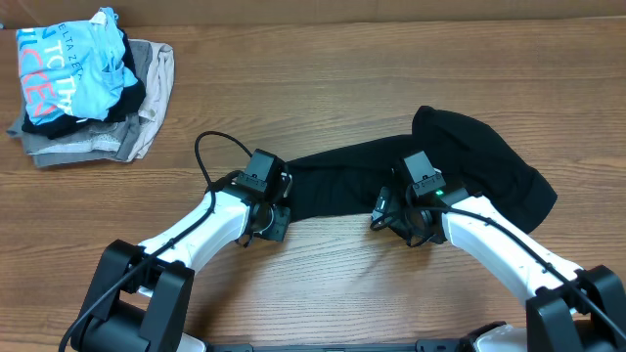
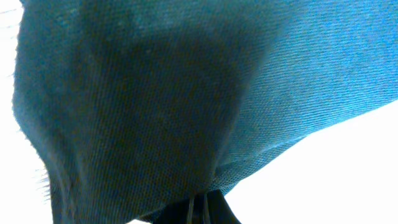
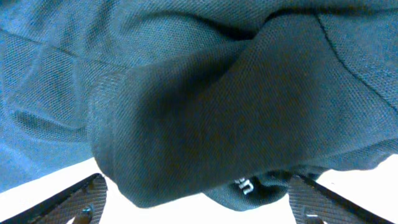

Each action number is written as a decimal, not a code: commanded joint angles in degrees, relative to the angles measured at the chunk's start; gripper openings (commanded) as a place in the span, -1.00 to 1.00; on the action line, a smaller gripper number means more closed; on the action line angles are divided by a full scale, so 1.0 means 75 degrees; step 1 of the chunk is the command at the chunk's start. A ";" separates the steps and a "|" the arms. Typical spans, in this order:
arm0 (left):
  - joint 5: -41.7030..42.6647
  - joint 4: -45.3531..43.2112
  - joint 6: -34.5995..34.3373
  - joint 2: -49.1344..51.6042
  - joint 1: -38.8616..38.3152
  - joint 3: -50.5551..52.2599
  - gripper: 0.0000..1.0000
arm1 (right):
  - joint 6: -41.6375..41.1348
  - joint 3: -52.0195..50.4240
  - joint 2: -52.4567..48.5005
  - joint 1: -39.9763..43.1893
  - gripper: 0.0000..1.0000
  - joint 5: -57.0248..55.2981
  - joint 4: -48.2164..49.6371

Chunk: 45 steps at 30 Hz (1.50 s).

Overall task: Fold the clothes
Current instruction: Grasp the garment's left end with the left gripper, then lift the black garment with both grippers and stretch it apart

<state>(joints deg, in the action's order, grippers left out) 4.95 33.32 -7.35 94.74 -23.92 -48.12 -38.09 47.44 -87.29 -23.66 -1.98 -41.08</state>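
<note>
The clothes, one black garment, lie bunched across the table's middle and right. My left gripper is at the garment's left end. In the left wrist view its jaws are pressed together on a fold of the dark fabric, which covers much of the frame. My right gripper is over the garment's front edge. Its ribbed fingers stand far apart with a lump of fabric between them, not pinched. A small white logo shows on the hem.
A heap of other garments sits at the back left: a light blue shirt on top of grey and beige pieces. Bare wooden tabletop lies in front between the two arms.
</note>
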 commanded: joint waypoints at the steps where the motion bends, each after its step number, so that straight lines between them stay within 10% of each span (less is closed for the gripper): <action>1: 0.0251 -0.0134 0.0006 0.0085 -0.0067 0.0169 -0.92 | 0.0079 -0.0079 -0.0347 0.0023 0.86 -0.0131 0.0085; 10: -0.0149 -0.0294 -0.0055 0.0085 -0.0055 0.0166 -0.91 | -0.0297 -0.0082 -0.0924 0.0023 0.52 -0.0134 -0.0201; 21: -0.0221 0.0157 -0.0280 0.0082 0.0361 -0.0769 -0.91 | -0.0557 -0.0047 -0.0918 0.0073 -0.88 -0.0117 -0.0326; 33: -0.0924 0.1708 -0.0245 0.0082 0.1262 -0.3279 -0.92 | 0.0723 0.1233 0.0169 0.1585 -0.92 0.0361 -0.1402; 45: -0.1145 0.3191 -0.0210 0.0082 0.1676 -0.6755 -0.92 | 0.2623 0.6012 0.1338 0.4456 -0.93 0.1227 -0.4060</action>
<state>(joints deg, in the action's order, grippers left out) -1.72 56.25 -8.86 95.18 -11.84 -92.71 -23.20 85.01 -78.85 6.94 5.48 -69.71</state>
